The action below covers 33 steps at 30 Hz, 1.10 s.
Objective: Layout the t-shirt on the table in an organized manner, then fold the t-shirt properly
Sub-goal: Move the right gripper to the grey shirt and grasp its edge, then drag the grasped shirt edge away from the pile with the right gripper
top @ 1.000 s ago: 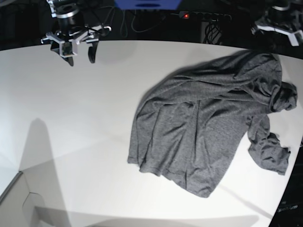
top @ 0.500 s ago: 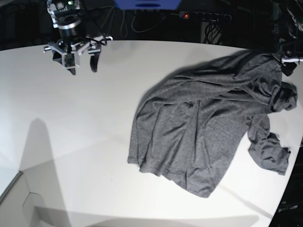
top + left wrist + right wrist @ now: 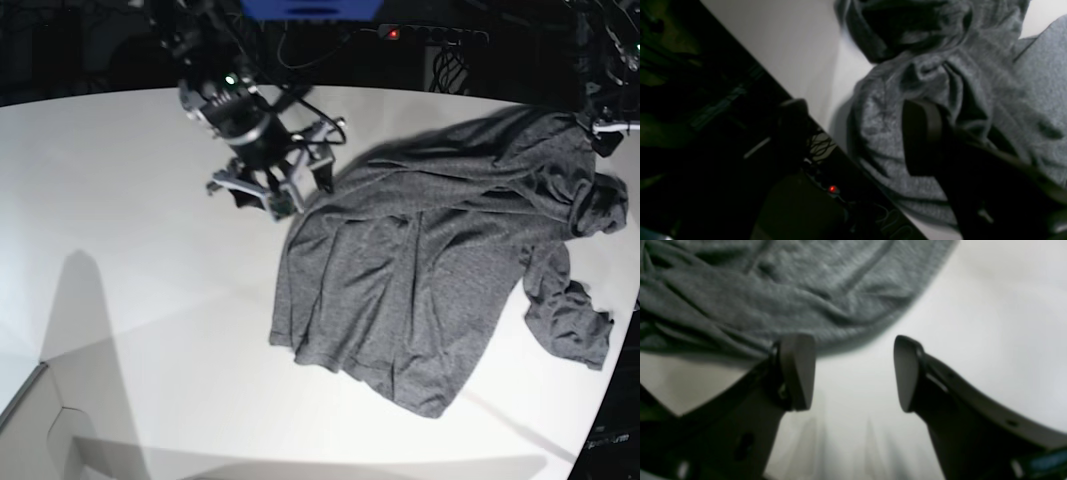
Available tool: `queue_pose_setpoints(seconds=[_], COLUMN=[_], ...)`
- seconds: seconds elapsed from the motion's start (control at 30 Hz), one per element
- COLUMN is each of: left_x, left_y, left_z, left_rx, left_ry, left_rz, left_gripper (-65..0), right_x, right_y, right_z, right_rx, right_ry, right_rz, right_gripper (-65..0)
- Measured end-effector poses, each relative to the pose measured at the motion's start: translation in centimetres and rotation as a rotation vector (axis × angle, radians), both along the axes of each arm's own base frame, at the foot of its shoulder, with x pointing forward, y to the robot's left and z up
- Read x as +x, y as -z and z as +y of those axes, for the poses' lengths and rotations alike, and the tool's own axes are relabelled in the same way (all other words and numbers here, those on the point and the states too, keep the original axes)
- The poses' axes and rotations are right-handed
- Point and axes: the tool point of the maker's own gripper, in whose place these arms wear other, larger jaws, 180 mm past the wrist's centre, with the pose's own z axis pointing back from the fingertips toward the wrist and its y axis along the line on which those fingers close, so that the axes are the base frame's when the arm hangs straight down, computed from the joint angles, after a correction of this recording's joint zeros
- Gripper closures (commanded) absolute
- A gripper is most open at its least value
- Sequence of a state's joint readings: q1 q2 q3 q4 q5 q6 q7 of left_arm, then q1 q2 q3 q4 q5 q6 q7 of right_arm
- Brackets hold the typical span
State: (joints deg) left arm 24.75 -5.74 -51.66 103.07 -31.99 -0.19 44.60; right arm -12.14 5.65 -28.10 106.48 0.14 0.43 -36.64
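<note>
The shirt (image 3: 440,270) lies crumpled on the right half of the bench (image 3: 130,280), one sleeve bunched, nothing folded. The right tool (image 3: 853,373) gapes empty at its upper-left edge; the left tool (image 3: 860,133), top right, also spread, grips nothing.

lab | white table (image 3: 150,300) | cables (image 3: 300,45), power strip (image 3: 430,34) behind

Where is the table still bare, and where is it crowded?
Bare: the table left of and in front of the t-shirt. Crowded: the right half under the shirt, with the right gripper at its far-left edge and the left gripper at the far-right corner.
</note>
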Motion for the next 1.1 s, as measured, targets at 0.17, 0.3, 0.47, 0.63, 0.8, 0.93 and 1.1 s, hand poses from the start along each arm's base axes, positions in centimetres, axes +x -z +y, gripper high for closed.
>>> queue_pose_setpoints(seconds=[0.17,0.3,0.47,0.63,0.8,0.93,1.1], left_x=[-1.1,-1.3,-2.0,-1.7,-1.8,-1.8,-1.7], left_y=[0.4,0.5,0.8,0.7,0.7,0.8,0.6], left_z=[0.0,0.0,0.0,-0.1,-0.2,-0.2,-0.3], left_rx=[0.0,-0.001,0.0,-0.003,-0.007,-0.01,-0.01], left_ry=[0.0,0.0,-0.001,-0.001,0.0,0.0,0.004], left_rz=[0.027,0.034,0.05,0.042,0.043,0.043,0.043], left_gripper=[-42.7,-42.7,-42.7,-42.7,-42.7,-42.7,-42.7], right_x=[1.6,2.6,3.5,5.6,9.8,13.9,17.3], right_y=[3.2,4.6,6.5,7.1,7.8,7.6,5.9], right_z=[1.2,2.1,2.9,2.8,-0.3,-6.7,-15.2], right_rx=[-0.02,-0.026,-0.032,-0.035,-0.012,-0.03,-0.059], right_ry=[0.008,0.009,0.009,0.01,0.112,0.285,0.48], right_rz=[0.076,0.109,0.133,0.073,0.074,0.081,0.097], right_gripper=[-37.9,-37.8,-37.7,-19.8,-1.5,0.0,0.0])
